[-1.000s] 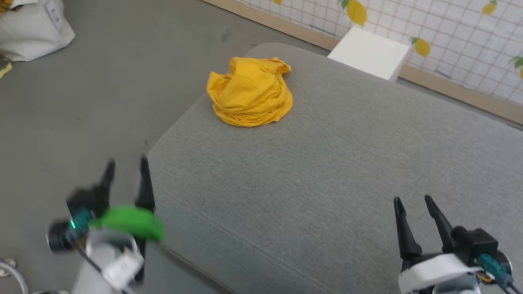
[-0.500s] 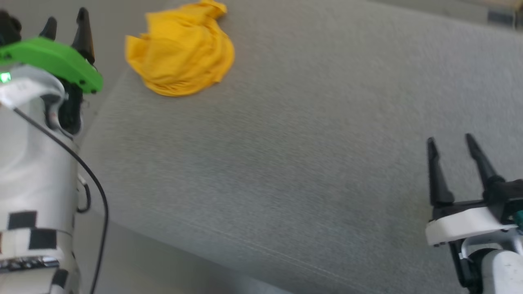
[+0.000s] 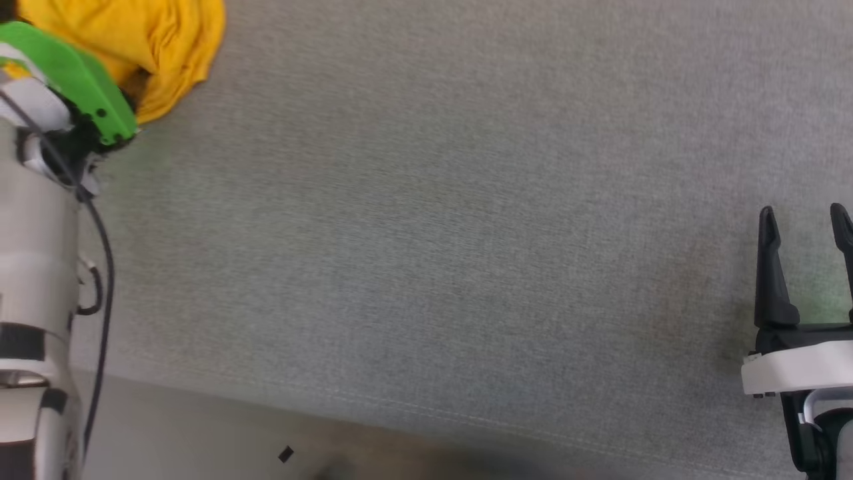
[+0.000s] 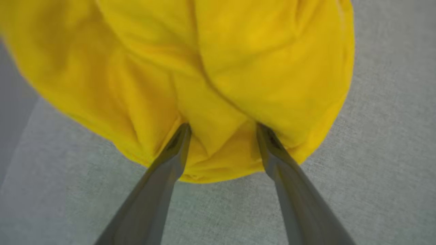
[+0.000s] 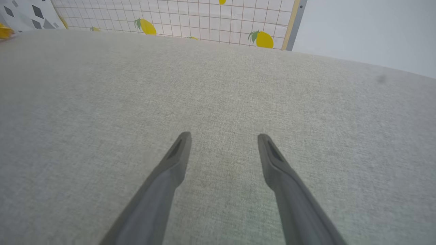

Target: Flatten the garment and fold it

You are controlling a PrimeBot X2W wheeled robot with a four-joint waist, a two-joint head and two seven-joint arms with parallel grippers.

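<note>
Left wrist view: crumpled mustard-yellow cotton T-shirt [image 4: 238, 54] dead ahead, touching my spread left gripper [image 4: 221, 129]. Spread right gripper [image 3: 803, 215] sits well apart.

left hand [image 4: 221, 127]: moved up to garment [image 4: 238, 51] | spread fingertips now pushed into its near edge

Place: a home-like living room.
Furniture: a broad upholstered seat [image 3: 426, 200] in grey woven fabric, with a stitched seam along its edge.
Wall: a white grid-patterned covering [image 5: 204, 20] printed with yellow lemons.
Floor: plain grey [image 3: 200, 433].
Laundry: a crumpled yellow garment [image 3: 180, 40] on the seat.
</note>
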